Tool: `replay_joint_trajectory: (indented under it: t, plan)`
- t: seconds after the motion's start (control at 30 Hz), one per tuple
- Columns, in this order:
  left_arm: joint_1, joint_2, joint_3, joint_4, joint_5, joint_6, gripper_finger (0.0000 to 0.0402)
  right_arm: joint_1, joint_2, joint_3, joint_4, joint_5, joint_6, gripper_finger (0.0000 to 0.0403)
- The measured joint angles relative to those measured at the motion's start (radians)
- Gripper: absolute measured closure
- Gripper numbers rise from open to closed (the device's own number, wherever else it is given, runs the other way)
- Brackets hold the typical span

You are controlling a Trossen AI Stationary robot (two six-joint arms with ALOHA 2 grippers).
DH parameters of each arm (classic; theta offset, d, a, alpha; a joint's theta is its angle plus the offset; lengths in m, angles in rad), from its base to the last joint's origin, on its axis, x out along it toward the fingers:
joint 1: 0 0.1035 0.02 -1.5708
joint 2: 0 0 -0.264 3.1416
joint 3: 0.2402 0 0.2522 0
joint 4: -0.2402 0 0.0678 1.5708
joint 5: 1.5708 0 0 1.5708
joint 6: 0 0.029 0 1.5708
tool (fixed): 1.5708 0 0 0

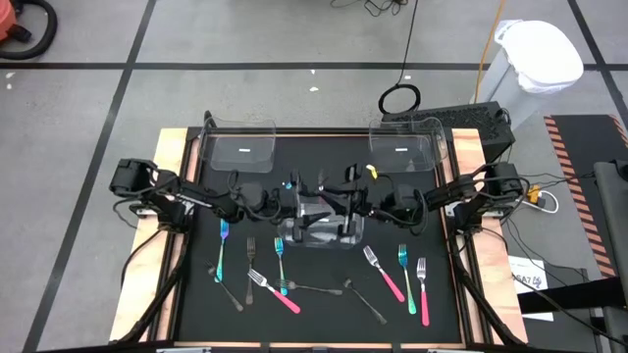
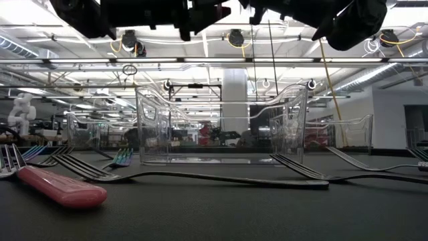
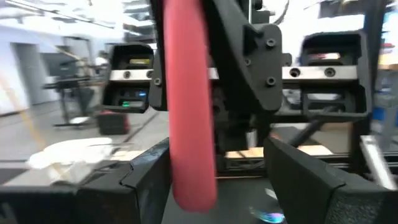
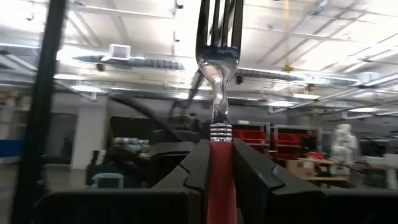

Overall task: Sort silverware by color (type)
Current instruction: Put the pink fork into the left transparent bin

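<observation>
— Two grippers meeting mid-table above the clear bin (image 1: 324, 238)?
— Yes. Right gripper (image 4: 221, 165) clamped on pink-handled fork (image 4: 219, 74), upright. Left gripper (image 3: 214, 171) spread wide around its pink handle.

Look far past your right claw (image 4: 222, 163): red boxes (image 4: 292, 135) sit on shelves. High above the claw, long white lights (image 4: 124, 59) run across the ceiling. Below the claw is a black table (image 1: 314, 328) with wood edges. Around it lies grey floor (image 1: 98, 108) with dark lines. Well off to the claw's right stands a white bin (image 1: 535, 54).
</observation>
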Motion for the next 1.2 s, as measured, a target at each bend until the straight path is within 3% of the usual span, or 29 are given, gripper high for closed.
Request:
replay_joint_trajectory:
  t: [0.13,0.33,0.6,0.93,1.07,1.2]
  plan:
    - [0.006,0.0,0.0,0.001,0.042,-0.01,0.0156,0.0,0.0,0.0,-0.004,-0.061,0.003,0.0357]
    - [0.015,-0.002,0.0,-0.045,0.05,-0.056,0.0156,0.0,0.0,0.0,-0.014,-0.063,0.026,0.0356]
    - [0.047,-0.016,0.0,-0.056,0.175,-0.159,0.0156,0.0,0.0,0.0,-0.036,-0.063,0.026,0.0356]
    - [0.068,-0.017,0.0,-0.106,0.19,-0.166,0.0157,0.0,0.0,0.0,-0.055,-0.063,0.027,0.0355]
    - [0.068,-0.017,0.0,-0.107,0.218,-0.166,0.0182,0.0,0.0,0.0,-0.068,-0.063,0.037,0.0355]
    - [0.076,-0.017,0.0,-0.116,0.223,-0.165,0.0236,0.0,0.0,0.0,-0.071,-0.063,0.052,0.0355]
